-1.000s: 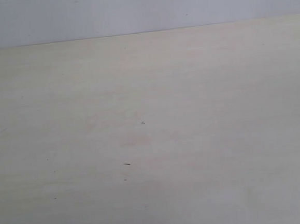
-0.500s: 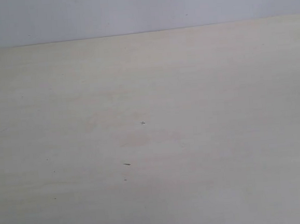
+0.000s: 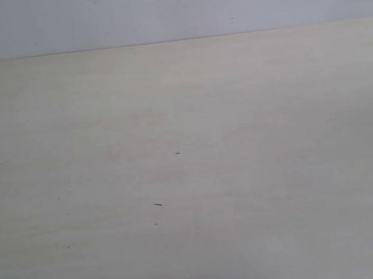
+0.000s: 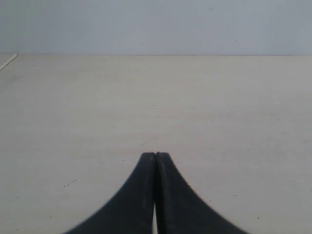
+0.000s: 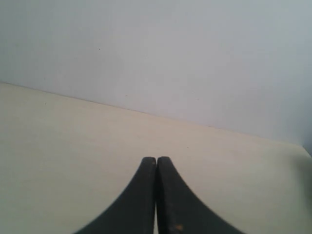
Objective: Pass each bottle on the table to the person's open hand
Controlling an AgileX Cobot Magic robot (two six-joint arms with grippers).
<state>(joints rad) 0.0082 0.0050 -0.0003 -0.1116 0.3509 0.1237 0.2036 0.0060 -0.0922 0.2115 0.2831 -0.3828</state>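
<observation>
The pale beige table (image 3: 241, 174) fills the exterior view, bare except for a few tiny dark specks (image 3: 157, 204). No bottle shows in any view, and the person's open hand is out of view. Neither arm appears in the exterior view. In the left wrist view my left gripper (image 4: 155, 154) is shut, its black fingers pressed together with nothing between them, over the table (image 4: 219, 107). In the right wrist view my right gripper (image 5: 156, 159) is likewise shut and holds nothing, above the table (image 5: 58, 146).
A plain pale grey wall (image 3: 176, 11) rises behind the table's far edge (image 3: 179, 40). That wall (image 5: 170, 53) also fills the upper half of the right wrist view. A table corner edge (image 4: 8, 61) shows in the left wrist view.
</observation>
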